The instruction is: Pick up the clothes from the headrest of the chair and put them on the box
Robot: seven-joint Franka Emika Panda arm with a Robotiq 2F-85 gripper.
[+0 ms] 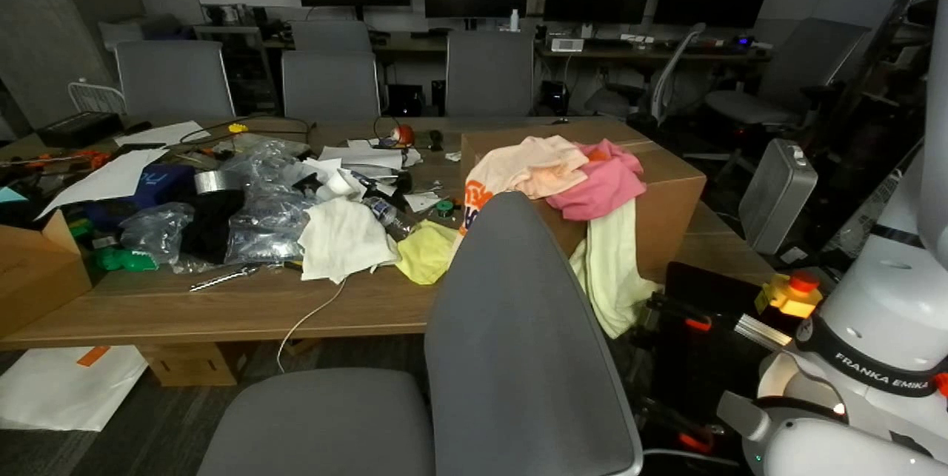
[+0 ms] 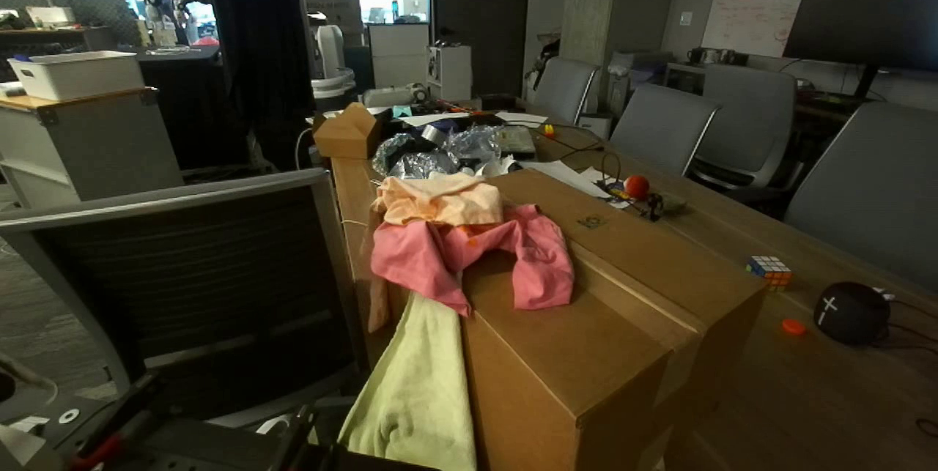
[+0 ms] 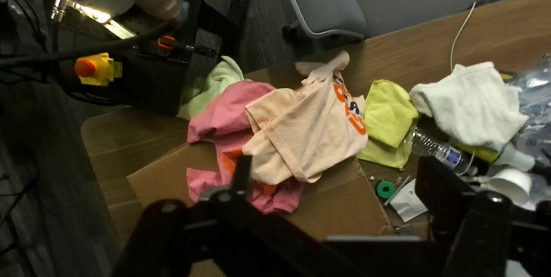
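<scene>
1. Shirt (image 3: 310, 132): pale peach, printed with orange and dark blue letters.
2. Other garment (image 3: 232, 107): pink, showing small patches of orange.
3. Towel (image 2: 421, 390): pale yellow-green.
4. Small cloth (image 3: 387, 113): bright yellow.
5. Rag (image 3: 473, 102): creamy white.
6. Box (image 1: 670, 213): plain cardboard brown.
7. Table (image 1: 207, 313): mid-brown, streaked with wood grain.
8. Chair (image 1: 518, 343): grey, edged in silver.
9. Robot arm (image 1: 881, 306): white, with a black band (image 1: 866, 362) carrying white letters.
10. Gripper (image 3: 335, 165): black.
11. Stop button (image 1: 792, 297): red on top, yellow below.
12. Puzzle cube (image 2: 769, 272): a grid of white, blue and orange squares.
13. Speaker (image 2: 851, 313): black, with white marks.
14. Ball (image 2: 636, 186): orange-red.
15. Whiteboard (image 2: 777, 2): pale, scribbled over in red.
16. Bottle (image 3: 431, 147): clear, with a blue label (image 3: 453, 157).
</scene>
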